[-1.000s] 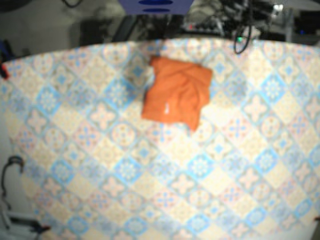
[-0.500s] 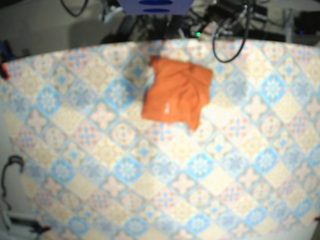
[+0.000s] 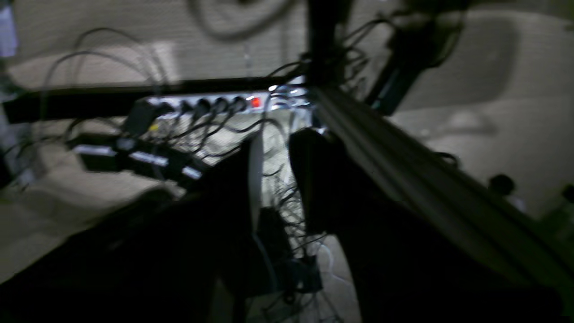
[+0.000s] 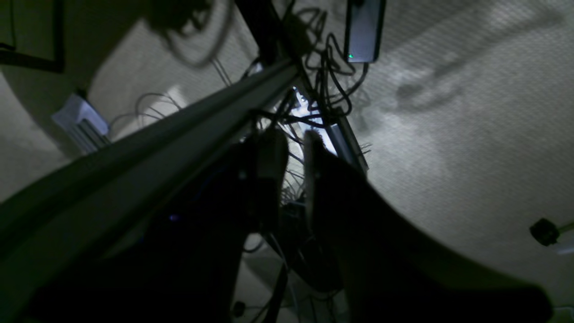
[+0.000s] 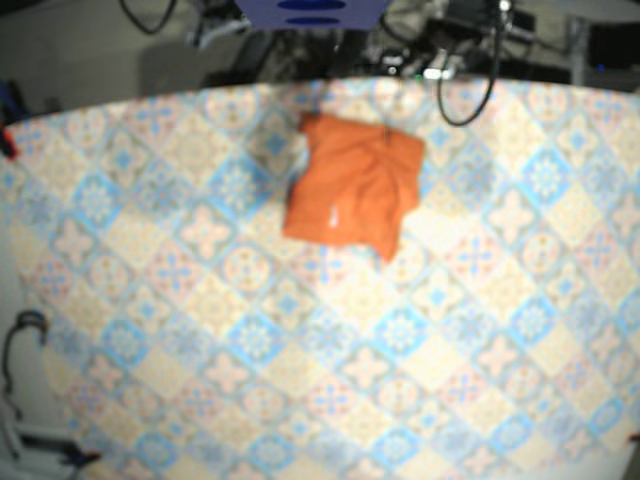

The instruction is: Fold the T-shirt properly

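Lying on the patterned table [image 5: 200, 330], toward its far edge and near the middle of its width: the orange T-shirt [image 5: 352, 190], folded into a compact, roughly square packet. Turned slightly askew, creased across the top, with a small white label [image 5: 333, 216] showing toward the near-left corner. Flat on the cloth, well apart from both arms.

Aimed away from the table in the left wrist view: the left pincer [image 3: 280, 148], its dark fingers [image 3: 314, 179] parted by a narrow gap and gripping nothing. Seen through that gap, tangled cables [image 3: 287, 206]. Beyond, a power strip [image 3: 215, 105] with a red light and a row of plugs. Just beside the right-hand finger, a metal rail [image 3: 403, 170] running diagonally. Dim and blurred throughout.

Likewise pointed off the table in the right wrist view: the right pincer [image 4: 294, 143], with only a thin slit between its fingers and nothing clamped there. Beside the left-hand finger, a grey beam [image 4: 179, 130] slanting upward. Higher up, a small dark box [image 4: 363, 29] with a green light, among hanging wires.
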{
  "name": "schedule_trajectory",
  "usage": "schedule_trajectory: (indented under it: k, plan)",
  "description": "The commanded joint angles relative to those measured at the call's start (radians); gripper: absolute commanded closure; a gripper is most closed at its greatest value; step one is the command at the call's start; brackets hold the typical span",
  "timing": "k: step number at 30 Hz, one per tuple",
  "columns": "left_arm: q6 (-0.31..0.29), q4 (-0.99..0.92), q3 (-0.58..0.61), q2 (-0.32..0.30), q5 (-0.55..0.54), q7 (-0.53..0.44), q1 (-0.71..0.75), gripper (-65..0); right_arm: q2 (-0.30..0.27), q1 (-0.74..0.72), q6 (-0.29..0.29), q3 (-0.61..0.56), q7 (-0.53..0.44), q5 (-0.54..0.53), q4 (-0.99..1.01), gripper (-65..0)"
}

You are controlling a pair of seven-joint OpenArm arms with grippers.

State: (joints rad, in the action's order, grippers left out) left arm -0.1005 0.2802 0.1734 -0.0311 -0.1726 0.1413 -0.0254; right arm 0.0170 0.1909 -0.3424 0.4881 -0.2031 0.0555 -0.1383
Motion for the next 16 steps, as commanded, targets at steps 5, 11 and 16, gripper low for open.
schedule_trajectory:
  k: [5,11,16]
  plan:
    - [0.002,0.009,-0.001,-0.003,0.000,-0.025,-0.020,-14.5,0.002,-0.028,0.006,0.005,-0.009,-0.001,-0.001,-9.3]
    - [0.002,0.015,-0.002,0.004,-0.009,-0.029,-0.003,-14.5,0.002,-0.031,0.035,-0.001,-0.011,0.005,-0.005,-9.1]
    - [0.003,0.017,-0.005,0.003,-0.009,-0.030,0.002,-14.4,0.002,-0.032,0.036,-0.001,-0.009,0.005,-0.001,-9.1]
